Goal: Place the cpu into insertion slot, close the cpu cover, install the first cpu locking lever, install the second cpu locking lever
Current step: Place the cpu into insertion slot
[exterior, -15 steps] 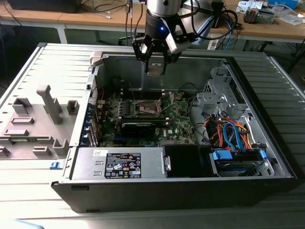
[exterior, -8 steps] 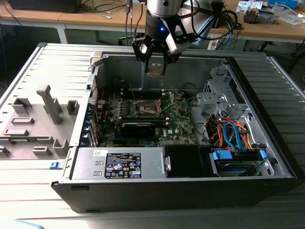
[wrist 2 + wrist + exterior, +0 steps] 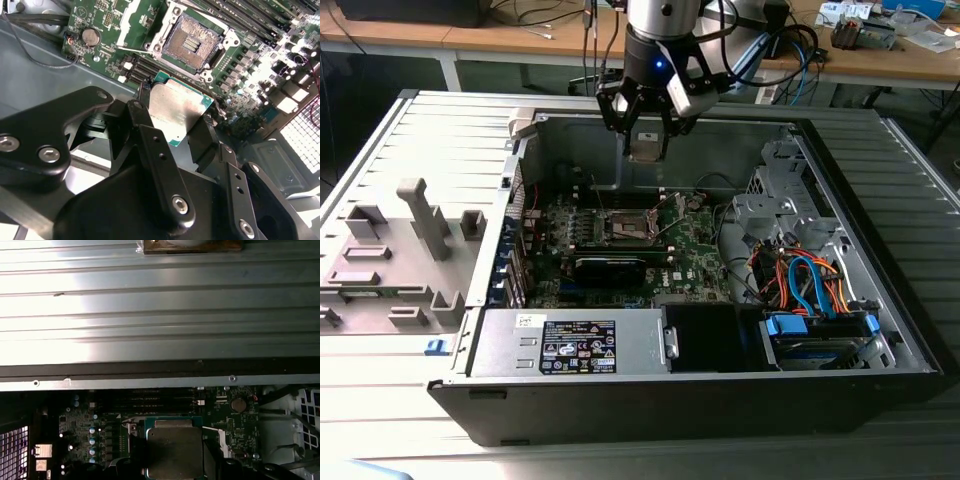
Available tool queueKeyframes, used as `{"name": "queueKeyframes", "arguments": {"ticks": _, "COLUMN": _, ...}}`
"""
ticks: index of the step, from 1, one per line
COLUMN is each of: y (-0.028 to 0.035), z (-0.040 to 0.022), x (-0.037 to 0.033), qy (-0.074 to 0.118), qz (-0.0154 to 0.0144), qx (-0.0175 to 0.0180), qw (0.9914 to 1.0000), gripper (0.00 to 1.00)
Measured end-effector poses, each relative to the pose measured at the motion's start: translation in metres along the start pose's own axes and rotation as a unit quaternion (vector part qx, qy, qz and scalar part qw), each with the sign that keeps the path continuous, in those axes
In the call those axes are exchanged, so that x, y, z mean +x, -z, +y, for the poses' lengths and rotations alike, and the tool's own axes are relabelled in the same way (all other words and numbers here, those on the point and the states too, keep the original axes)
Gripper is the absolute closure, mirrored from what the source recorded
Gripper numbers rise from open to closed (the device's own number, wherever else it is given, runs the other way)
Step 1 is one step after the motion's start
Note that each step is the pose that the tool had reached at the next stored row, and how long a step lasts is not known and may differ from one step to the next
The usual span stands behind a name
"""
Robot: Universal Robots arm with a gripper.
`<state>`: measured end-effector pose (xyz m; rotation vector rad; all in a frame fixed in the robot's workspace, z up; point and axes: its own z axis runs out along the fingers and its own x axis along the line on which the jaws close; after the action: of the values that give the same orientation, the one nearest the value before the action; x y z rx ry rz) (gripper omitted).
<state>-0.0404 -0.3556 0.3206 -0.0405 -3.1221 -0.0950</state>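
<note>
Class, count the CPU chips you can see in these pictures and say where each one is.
1. The cpu is held by the gripper above the motherboard, not in the empty insertion slot. Others may be hidden.

Support surface: ribbed grey metal table (image 3: 410, 130). An open computer case (image 3: 670, 410) lies on its side at the centre. At 9 o'clock from the case sits a grey moulded fixture plate (image 3: 390, 262). At the plate's 5 o'clock lies a small blue piece (image 3: 435, 346).
</note>
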Motion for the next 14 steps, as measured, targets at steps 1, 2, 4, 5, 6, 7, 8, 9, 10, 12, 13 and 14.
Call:
{"name": "queueKeyframes", "arguments": {"ticks": 1, "y": -0.0001, "z": -0.0006, "x": 0.0001, "qy": 0.000, "qz": 0.0000, "qx": 0.0000, "qw": 1.00000, "gripper": 0.45}}
{"name": "queueKeyframes", "arguments": {"ticks": 2, "y": -0.0003, "z": -0.0010, "x": 0.0002, "qy": 0.000, "qz": 0.0000, "qx": 0.0000, "qw": 1.00000, "gripper": 0.45}}
{"name": "queueKeyframes", "arguments": {"ticks": 4, "y": -0.0005, "z": -0.0017, "x": 0.0004, "qy": 0.000, "qz": 0.0000, "qx": 0.0000, "qw": 1.00000, "gripper": 0.45}}
{"name": "queueKeyframes", "arguments": {"ticks": 5, "y": -0.0006, "z": -0.0019, "x": 0.0005, "qy": 0.000, "qz": 0.0000, "qx": 0.0000, "qw": 1.00000, "gripper": 0.45}}
{"name": "queueKeyframes", "arguments": {"ticks": 6, "y": -0.0007, "z": -0.0022, "x": 0.0006, "qy": 0.000, "qz": 0.0000, "qx": 0.0000, "qw": 1.00000, "gripper": 0.45}}
{"name": "queueKeyframes", "arguments": {"ticks": 7, "y": -0.0010, "z": -0.0026, "x": 0.0007, "qy": 0.000, "qz": 0.0000, "qx": 0.0000, "qw": 1.00000, "gripper": 0.45}}
{"name": "queueKeyframes", "arguments": {"ticks": 8, "y": -0.0012, "z": -0.0031, "x": 0.0007, "qy": 0.000, "qz": 0.0000, "qx": 0.0000, "qw": 1.00000, "gripper": 0.45}}
{"name": "queueKeyframes", "arguments": {"ticks": 9, "y": -0.0012, "z": -0.0033, "x": 0.0008, "qy": 0.000, "qz": 0.0000, "qx": 0.0001, "qw": 1.00000, "gripper": 0.45}}
{"name": "queueKeyframes", "arguments": {"ticks": 10, "y": -0.0013, "z": -0.0034, "x": 0.0008, "qy": 0.000, "qz": 0.0000, "qx": 0.0000, "qw": 1.00000, "gripper": 0.45}}
{"name": "queueKeyframes", "arguments": {"ticks": 12, "y": -0.0037, "z": -0.0043, "x": 0.0011, "qy": 0.000, "qz": 0.0000, "qx": 0.0001, "qw": 1.00000, "gripper": 0.45}}
{"name": "queueKeyframes", "arguments": {"ticks": 13, "y": -0.0038, "z": -0.0043, "x": 0.0011, "qy": 0.000, "qz": 0.0000, "qx": 0.0001, "qw": 1.00000, "gripper": 0.45}}
{"name": "queueKeyframes", "arguments": {"ticks": 14, "y": -0.0038, "z": -0.0043, "x": 0.0011, "qy": 0.000, "qz": 0.0000, "qx": 0.0001, "qw": 1.00000, "gripper": 0.45}}
